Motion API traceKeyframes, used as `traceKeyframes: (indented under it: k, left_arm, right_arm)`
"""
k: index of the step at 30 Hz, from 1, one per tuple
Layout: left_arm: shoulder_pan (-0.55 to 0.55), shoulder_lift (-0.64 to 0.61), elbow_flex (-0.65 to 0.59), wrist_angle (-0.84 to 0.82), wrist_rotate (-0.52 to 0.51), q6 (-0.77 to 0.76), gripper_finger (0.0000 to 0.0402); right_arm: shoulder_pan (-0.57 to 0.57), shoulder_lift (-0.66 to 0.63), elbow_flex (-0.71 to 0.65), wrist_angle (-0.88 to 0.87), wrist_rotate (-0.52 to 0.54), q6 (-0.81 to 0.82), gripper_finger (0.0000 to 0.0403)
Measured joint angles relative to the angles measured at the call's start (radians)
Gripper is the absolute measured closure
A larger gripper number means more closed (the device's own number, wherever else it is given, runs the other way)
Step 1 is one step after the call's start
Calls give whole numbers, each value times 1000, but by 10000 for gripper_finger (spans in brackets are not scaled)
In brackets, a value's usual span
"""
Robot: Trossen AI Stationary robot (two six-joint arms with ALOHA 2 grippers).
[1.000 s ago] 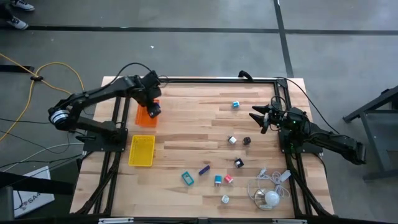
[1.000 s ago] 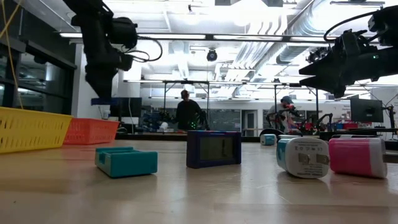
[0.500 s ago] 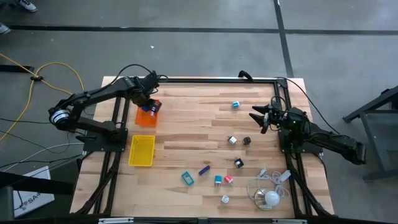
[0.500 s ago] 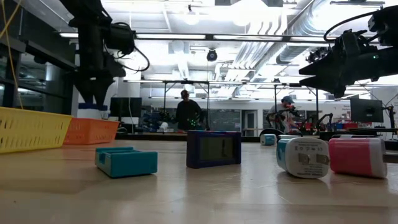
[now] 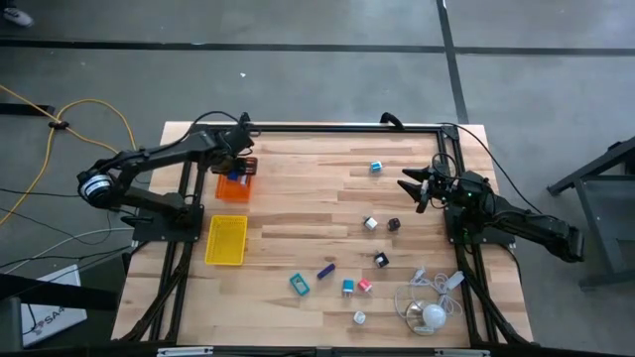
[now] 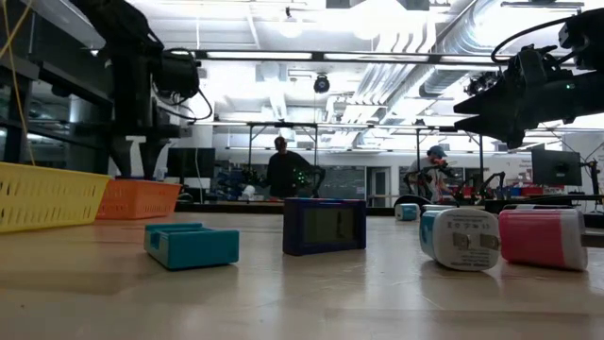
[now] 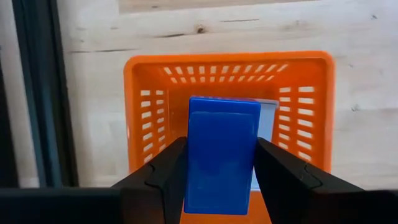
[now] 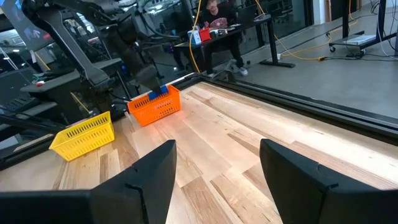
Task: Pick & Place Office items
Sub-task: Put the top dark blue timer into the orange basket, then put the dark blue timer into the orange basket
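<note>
No readable writing on anything, the labels are too small to make out. The table (image 5: 298,188) is pale wood planks in a black frame, sitting on a grey concrete floor, with a workshop and a couple of seated people showing behind it. The left gripper (image 7: 217,186) is hanging right over the orange tray (image 7: 143,112), a slotted plastic basket, and its fingers are clamping a smooth blue block (image 7: 221,155) above it. The right gripper (image 5: 409,185) is waiting well away from that tray with fingers spread, empty. One white item is already in the orange tray, the other office items (image 5: 342,283) are lying scattered far from it, and the yellow tray (image 5: 226,240) is sitting just beside the orange one.
</note>
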Motion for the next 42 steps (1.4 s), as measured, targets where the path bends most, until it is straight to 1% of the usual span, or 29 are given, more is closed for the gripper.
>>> traceKeyframes:
  k: [7,14,18,24,28,36,42]
  left_arm:
    - [-1,36,-77,111,3,-47,243]
    - [-1,90,-86,188,31,-48,243]
    - [-1,90,-86,189,32,-45,239]
    - [-1,90,-86,188,27,-28,212]
    - [-1,90,-86,188,27,-28,202]
    - [0,88,-86,186,27,-30,199]
    - [2,61,-86,158,27,-33,199]
  right_arm:
    - [0,0,0,0,0,0,184]
    - [0,0,0,0,0,0,184]
    - [0,0,0,0,0,0,184]
    - [0,0,0,0,0,0,184]
    - [0,0,0,0,0,0,184]
    - [0,0,0,0,0,0,184]
    - [0,0,0,0,0,0,184]
